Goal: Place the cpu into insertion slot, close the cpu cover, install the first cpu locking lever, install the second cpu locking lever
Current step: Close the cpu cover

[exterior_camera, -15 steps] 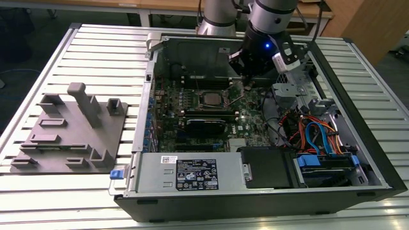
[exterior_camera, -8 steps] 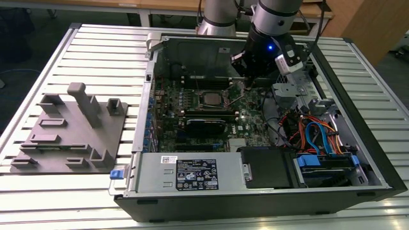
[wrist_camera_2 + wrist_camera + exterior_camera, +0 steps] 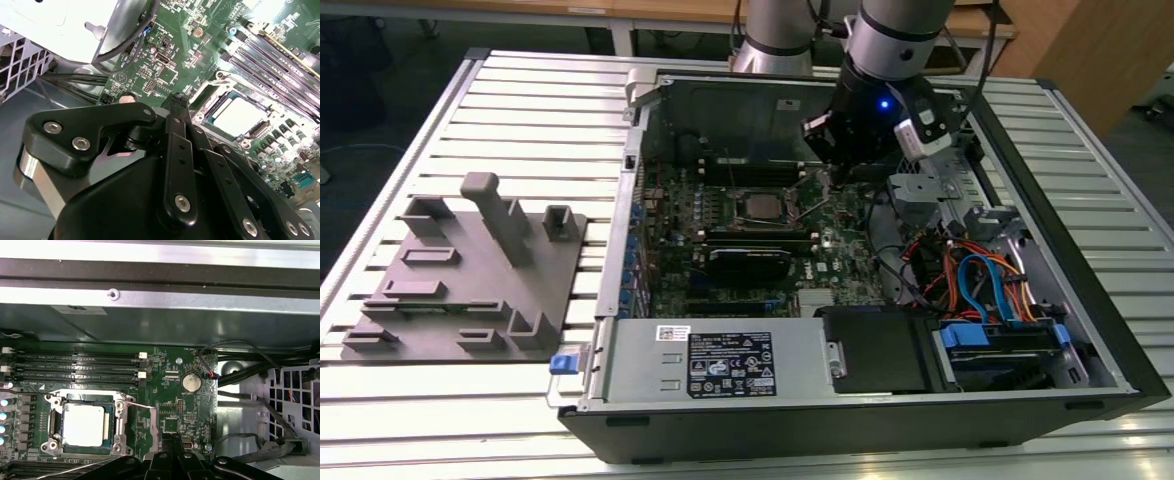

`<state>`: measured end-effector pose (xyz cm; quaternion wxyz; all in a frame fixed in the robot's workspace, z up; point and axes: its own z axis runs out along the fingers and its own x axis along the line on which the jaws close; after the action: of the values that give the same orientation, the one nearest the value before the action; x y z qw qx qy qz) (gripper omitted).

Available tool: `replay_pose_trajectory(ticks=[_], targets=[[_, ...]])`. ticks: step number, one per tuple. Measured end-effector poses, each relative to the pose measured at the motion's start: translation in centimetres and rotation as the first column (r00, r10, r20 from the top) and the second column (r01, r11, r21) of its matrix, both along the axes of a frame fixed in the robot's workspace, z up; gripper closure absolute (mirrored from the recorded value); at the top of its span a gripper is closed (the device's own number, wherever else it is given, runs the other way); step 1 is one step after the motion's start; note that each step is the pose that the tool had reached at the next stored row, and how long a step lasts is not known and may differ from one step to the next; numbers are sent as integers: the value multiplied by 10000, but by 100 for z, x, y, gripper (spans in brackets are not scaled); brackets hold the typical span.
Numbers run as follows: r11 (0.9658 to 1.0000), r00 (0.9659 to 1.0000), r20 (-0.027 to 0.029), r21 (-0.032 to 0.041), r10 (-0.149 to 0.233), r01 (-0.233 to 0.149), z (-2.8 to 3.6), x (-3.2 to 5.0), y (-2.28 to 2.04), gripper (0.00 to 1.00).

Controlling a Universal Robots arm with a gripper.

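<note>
Noting cpu (image 3: 84, 425) lying flat in insertion slot (image 3: 50, 446), with cpu cover (image 3: 118, 422) lowered and framing it. Seeing gripper (image 3: 172, 437) hovering just beside the slot over green motherboard (image 3: 185, 365), fingers (image 3: 175, 107) pressed together, pinching nothing visible. Viewing all of it inside open computer case (image 3: 854, 440).

The cpu (image 3: 84, 424), a pale silvery square, is seated flat in the insertion slot (image 3: 55, 426) amid green circuit board. It is framed by the silvery cpu cover (image 3: 119, 426), which is laid flat around it.

Exterior view high, wrist views near cpu (image 3: 84, 425)
</note>
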<state>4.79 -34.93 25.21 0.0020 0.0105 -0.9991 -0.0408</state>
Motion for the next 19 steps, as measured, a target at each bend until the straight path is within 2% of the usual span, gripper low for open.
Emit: replay_pose_trajectory(ticks=[5,19], targets=[[10000,10000,-9,-1,7,-7,-29,-2,0,90],[10000,10000,-10,10,12,-12,-34,-95,2,90]])
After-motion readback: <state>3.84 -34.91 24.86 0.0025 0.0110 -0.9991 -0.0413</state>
